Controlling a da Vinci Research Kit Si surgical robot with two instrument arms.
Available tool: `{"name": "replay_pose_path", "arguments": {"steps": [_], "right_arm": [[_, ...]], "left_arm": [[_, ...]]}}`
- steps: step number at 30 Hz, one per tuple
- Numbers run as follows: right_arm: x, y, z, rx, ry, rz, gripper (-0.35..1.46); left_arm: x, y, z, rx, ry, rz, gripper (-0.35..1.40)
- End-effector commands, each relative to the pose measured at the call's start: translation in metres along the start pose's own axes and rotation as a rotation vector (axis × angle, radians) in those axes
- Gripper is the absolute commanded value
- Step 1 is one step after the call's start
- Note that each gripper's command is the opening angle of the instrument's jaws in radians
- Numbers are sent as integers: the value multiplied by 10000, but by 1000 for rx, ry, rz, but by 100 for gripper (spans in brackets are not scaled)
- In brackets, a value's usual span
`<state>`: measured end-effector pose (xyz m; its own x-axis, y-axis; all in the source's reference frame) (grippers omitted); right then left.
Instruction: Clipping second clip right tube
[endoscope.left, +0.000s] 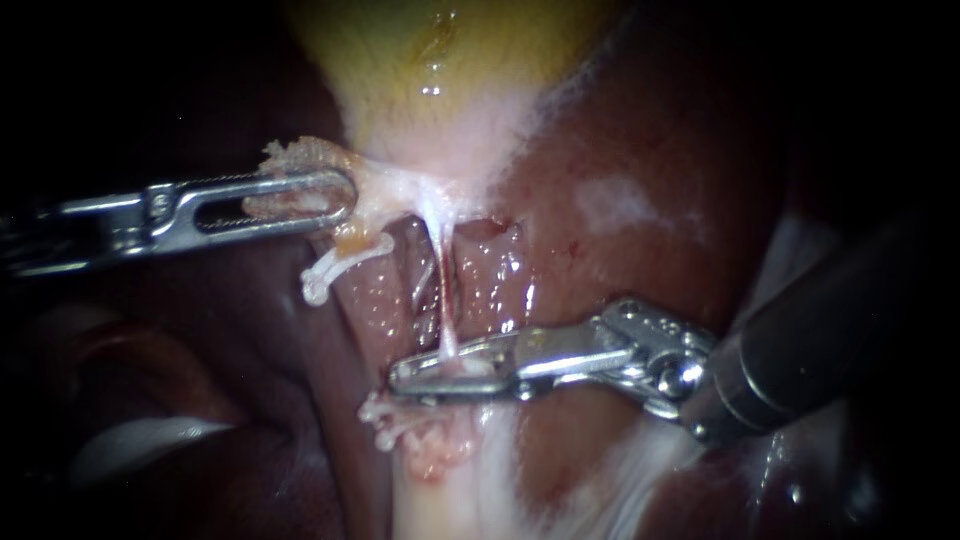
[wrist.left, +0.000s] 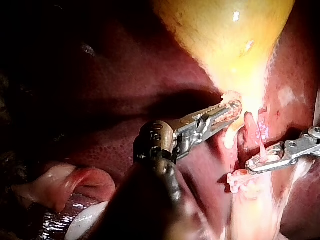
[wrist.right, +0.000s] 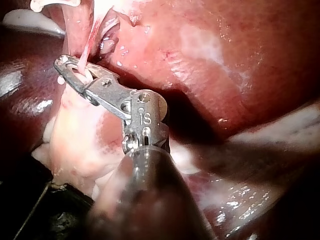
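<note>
Endoscope view: your right instrument (endoscope.left: 402, 380) has its jaws pressed onto the thin tube (endoscope.left: 441, 255) below the gallbladder (endoscope.left: 440, 90). Your left instrument (endoscope.left: 345, 192) pinches the gallbladder's neck.

The right tube (endoscope.left: 445, 290) is a thin, pale pink-white strand, glistening and pulled straight. It starts in the whitish tissue at the narrow end of the yellow gallbladder (endoscope.left: 450, 60) and runs down over a wet red groove in the liver (endoscope.left: 640, 130). Its lower end passes between the two halves of the right instrument's (endoscope.left: 405, 376) pincer, which closes on it from both sides near the tip. Below that it joins a frayed, whitish clump of tissue. In the right wrist view the tube (wrist.right: 86, 52) threads through the pincer.
</note>
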<state>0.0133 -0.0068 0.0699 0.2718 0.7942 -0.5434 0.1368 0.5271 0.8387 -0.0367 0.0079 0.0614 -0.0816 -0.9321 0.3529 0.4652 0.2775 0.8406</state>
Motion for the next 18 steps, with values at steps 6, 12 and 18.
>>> {"name": "replay_pose_path", "arguments": {"steps": [6,12,18], "right_arm": [[0,-1,1,0,0,-2,-35],[0,-1,1,1,0,-2,-35],[0,-1,1,1,0,-2,-35]], "left_arm": [[0,0,0,0,0,0,-3],[0,0,0,0,0,0,-3],[0,0,0,-1,0,0,-3]]}}
